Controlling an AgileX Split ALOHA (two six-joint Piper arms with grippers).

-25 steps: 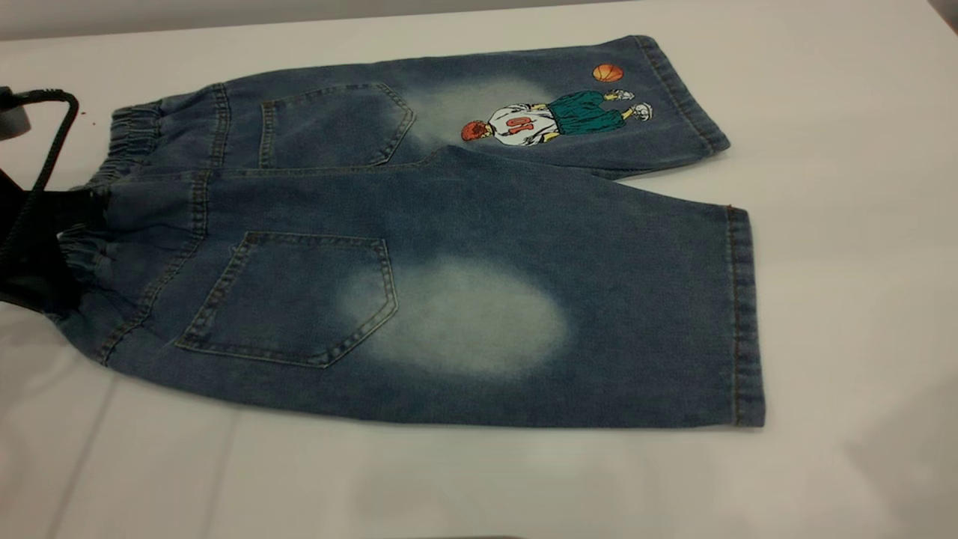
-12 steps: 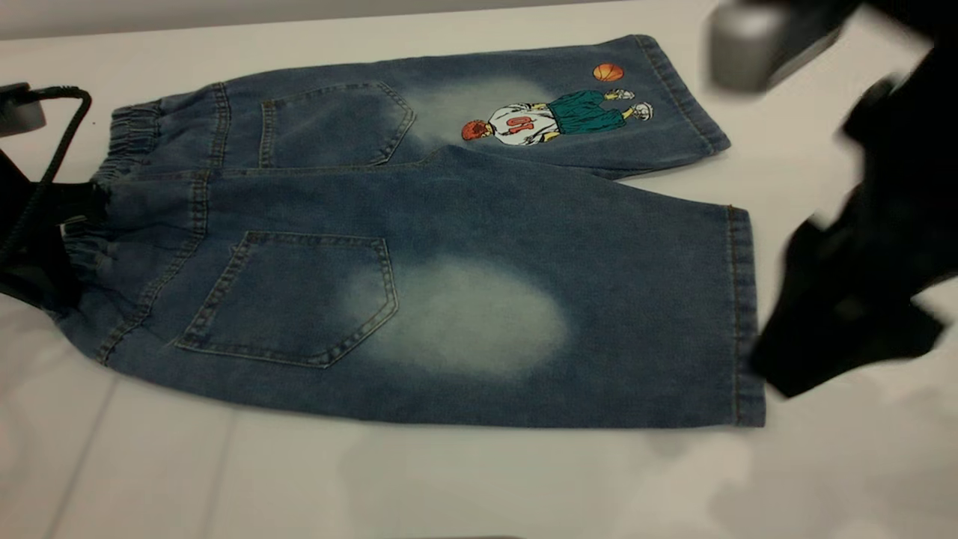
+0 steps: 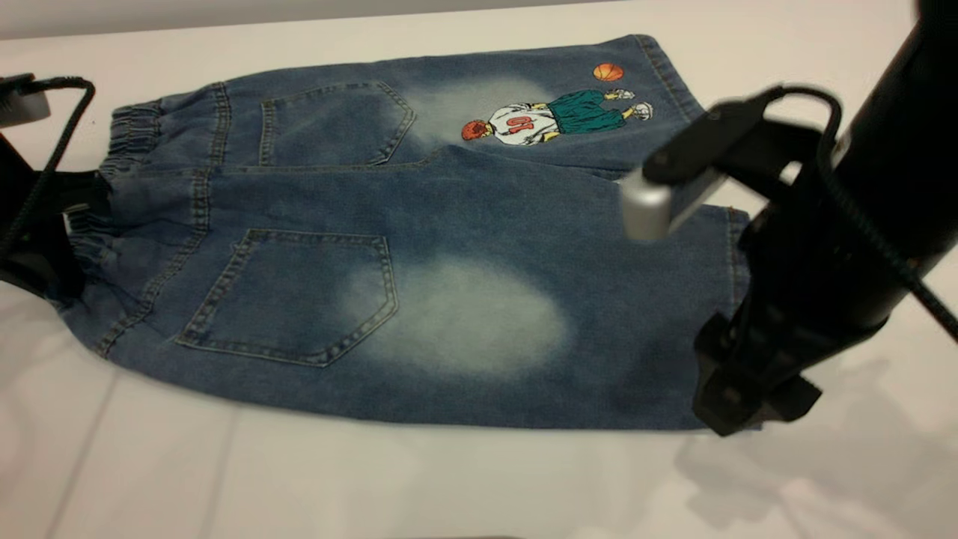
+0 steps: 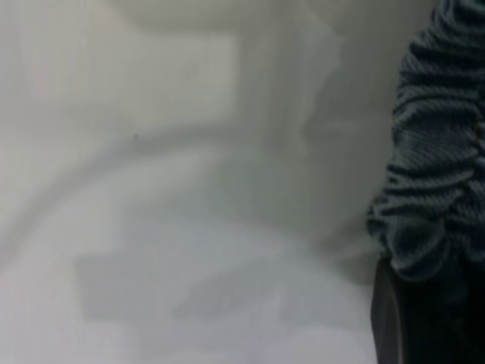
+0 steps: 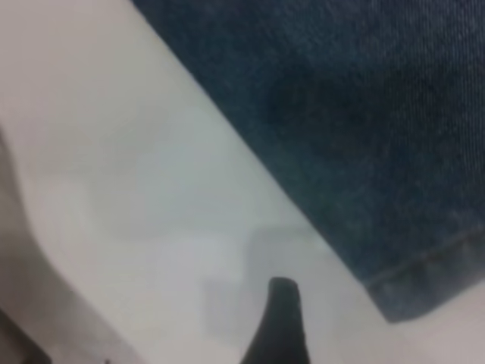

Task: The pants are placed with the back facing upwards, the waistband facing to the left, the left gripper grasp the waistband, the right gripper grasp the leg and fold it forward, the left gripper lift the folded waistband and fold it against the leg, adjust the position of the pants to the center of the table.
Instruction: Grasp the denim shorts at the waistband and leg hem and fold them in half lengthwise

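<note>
So far we see pants [image 3: 419,247] flat on table [image 3: 449,486], unfolded. Left gripper [image 3: 45,247] at waistband [image 4: 439,189], right gripper [image 3: 748,389] over leg [image 3: 524,329] hem; grip of both unclear. All folds remain.

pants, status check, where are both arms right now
Left gripper at the waistband. Right gripper low at the leg hem corner. Pants flat, unfolded on the table. Nothing in the way.

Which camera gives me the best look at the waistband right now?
The exterior view: the whole gathered waistband runs along the pants' left end, with the left tool at it. The left wrist view shows only a close patch of ruched band. The right wrist view shows none, just denim and a hem corner.
</note>
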